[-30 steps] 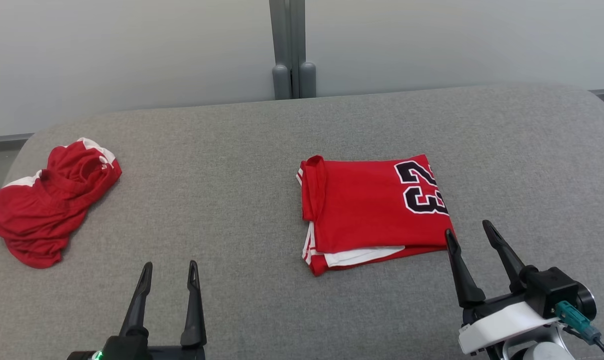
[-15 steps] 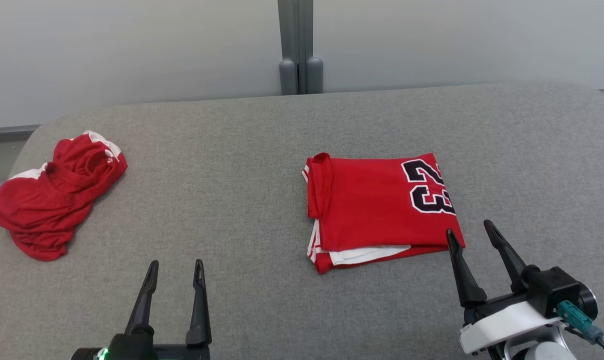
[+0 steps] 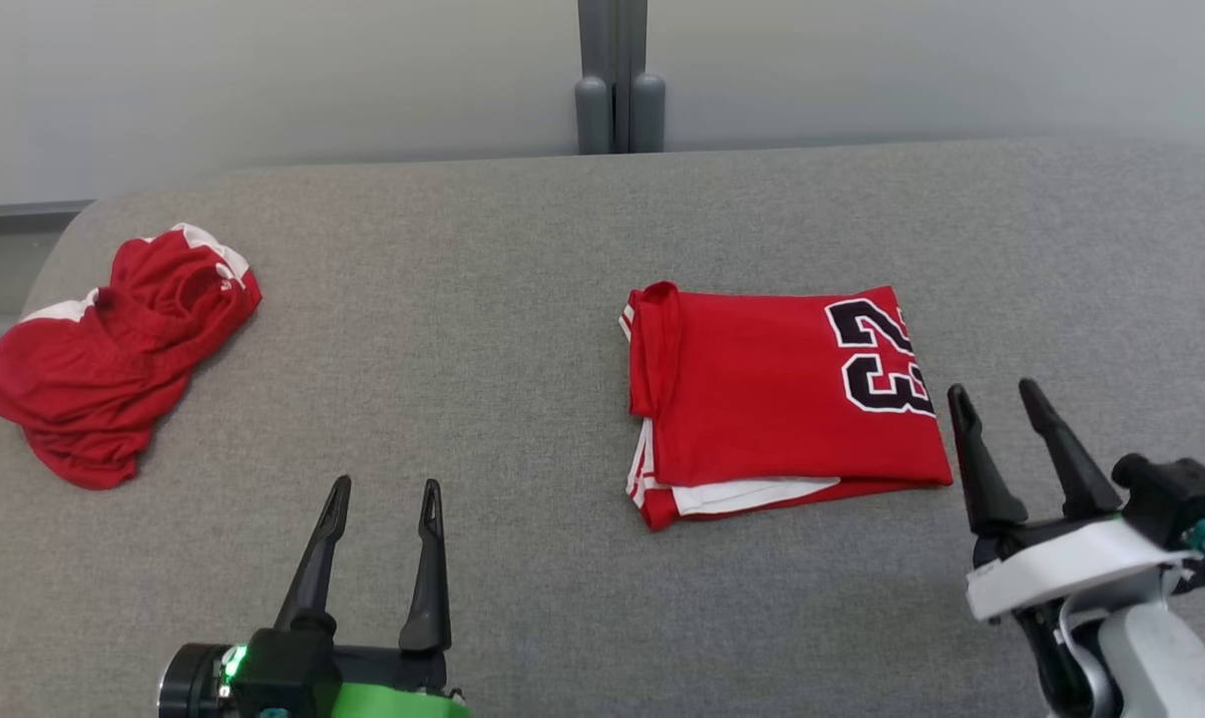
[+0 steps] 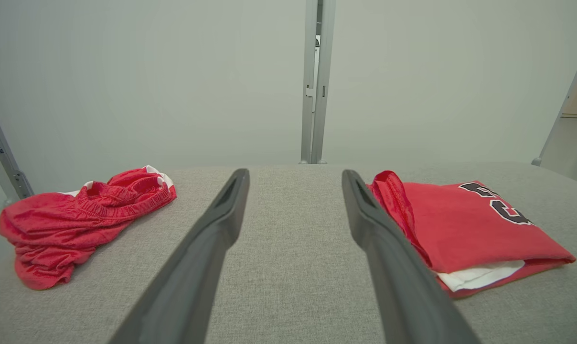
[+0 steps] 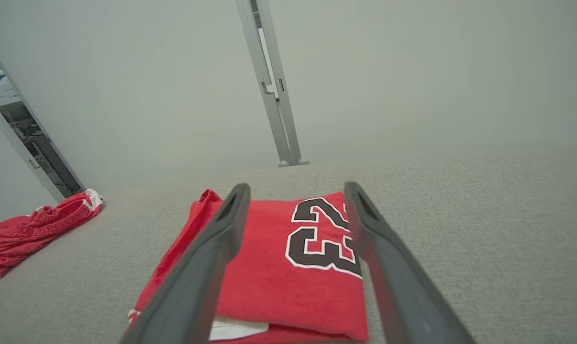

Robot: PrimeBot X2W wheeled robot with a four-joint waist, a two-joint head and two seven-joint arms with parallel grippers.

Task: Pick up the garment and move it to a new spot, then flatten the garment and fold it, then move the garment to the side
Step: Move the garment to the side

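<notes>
Underneath everything, a grey padded surface (image 3: pixel 523 229), running from the near edge to a pale wall (image 3: pixel 263 80), with a grey post (image 3: pixel 619 70) at the far middle. Right of centre on it, the folded red jersey (image 3: pixel 762 399), lying flat in a neat rectangle, black number 23 toward its right end, white trim peeking out along the near edge. Far over at the left, well apart, a crumpled pair of red shorts (image 3: pixel 114 359) in a loose heap. At the near right, the right gripper (image 3: pixel 993 388), spread wide and holding nothing, just beside the jersey's near right corner and seemingly clear of the cloth. At the near left, the left gripper (image 3: pixel 385 487), likewise spread wide and empty, pointing at bare surface between the two garments. Judging by the tidy rectangle, folding done; in hand, probably the last step, moving the jersey to the side. Next: bring the right gripper onto the near right edge, pinch through all layers at once, then drag or lift low so as not to spill the fold; possibly add the left gripper at the left edge for support.
</notes>
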